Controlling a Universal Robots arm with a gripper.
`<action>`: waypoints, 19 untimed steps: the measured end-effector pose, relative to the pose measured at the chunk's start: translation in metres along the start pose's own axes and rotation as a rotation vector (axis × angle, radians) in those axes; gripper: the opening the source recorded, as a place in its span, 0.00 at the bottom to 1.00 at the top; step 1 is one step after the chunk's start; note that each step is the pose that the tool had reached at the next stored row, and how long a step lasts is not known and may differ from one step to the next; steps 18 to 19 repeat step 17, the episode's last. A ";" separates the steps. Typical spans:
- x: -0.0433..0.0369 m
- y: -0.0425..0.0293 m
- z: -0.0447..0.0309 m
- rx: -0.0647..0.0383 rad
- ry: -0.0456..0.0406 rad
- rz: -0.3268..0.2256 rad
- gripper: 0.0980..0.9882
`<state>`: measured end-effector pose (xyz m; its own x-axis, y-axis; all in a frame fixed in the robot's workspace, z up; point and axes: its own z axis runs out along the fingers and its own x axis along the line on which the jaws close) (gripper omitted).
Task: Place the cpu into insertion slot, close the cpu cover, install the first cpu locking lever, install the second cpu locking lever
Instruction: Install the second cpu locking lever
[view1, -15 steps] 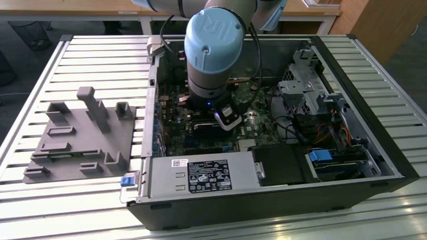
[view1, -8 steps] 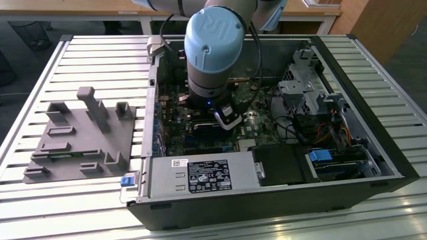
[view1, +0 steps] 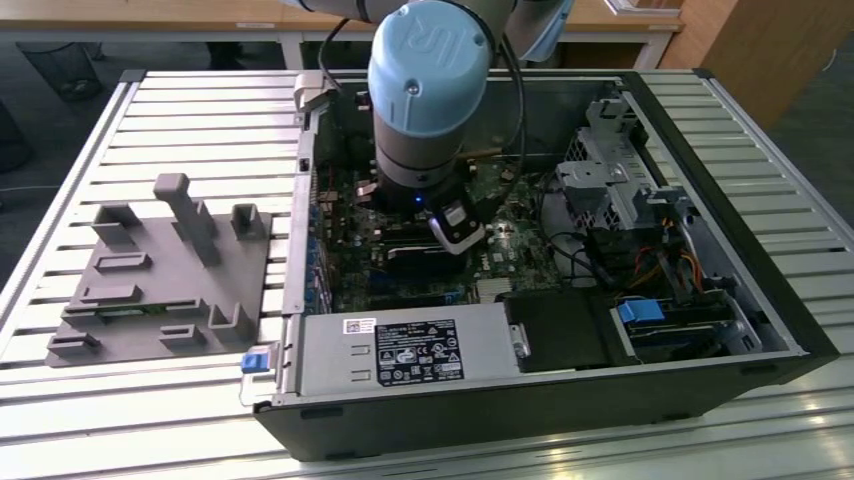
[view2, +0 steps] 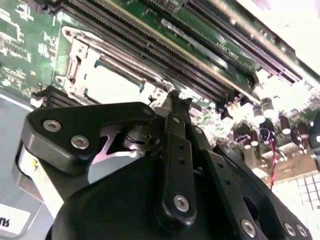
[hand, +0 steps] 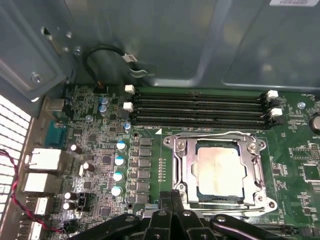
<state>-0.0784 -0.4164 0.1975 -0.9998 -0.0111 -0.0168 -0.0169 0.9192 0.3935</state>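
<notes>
Sitting on a slatted metal table: open computer case, side panel off, motherboard lying flat inside. Lying beside the case on the exterior view's left: grey fixture tray with upright pegs. Reaching down into the case from above: arm with blue-capped wrist, hovering over the board's middle. Sitting near the front of the case: power supply box with white label.

Running just beside the socket in the first wrist view: four long black memory slots. Sitting in the insertion slot: cpu, silvery-tan top showing through the window. Lying flat down over it: cpu cover, framing the chip on all sides. Running along the cover's edge next to the memory slots: thin wire locking lever, appearing down.

Hanging just above the socket's near edge: gripper, black fingers pressed together, nothing between them. Showing in the second wrist view too: gripper, tips meeting close over the socket corner, contact with the board not clear.
</notes>
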 end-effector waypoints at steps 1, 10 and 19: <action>0.0000 0.0006 -0.0014 0.000 0.0000 0.000 0.01; -0.0002 0.0054 -0.0116 -0.001 0.0000 0.000 0.01; -0.0002 0.0061 -0.0132 -0.001 0.0000 0.000 0.01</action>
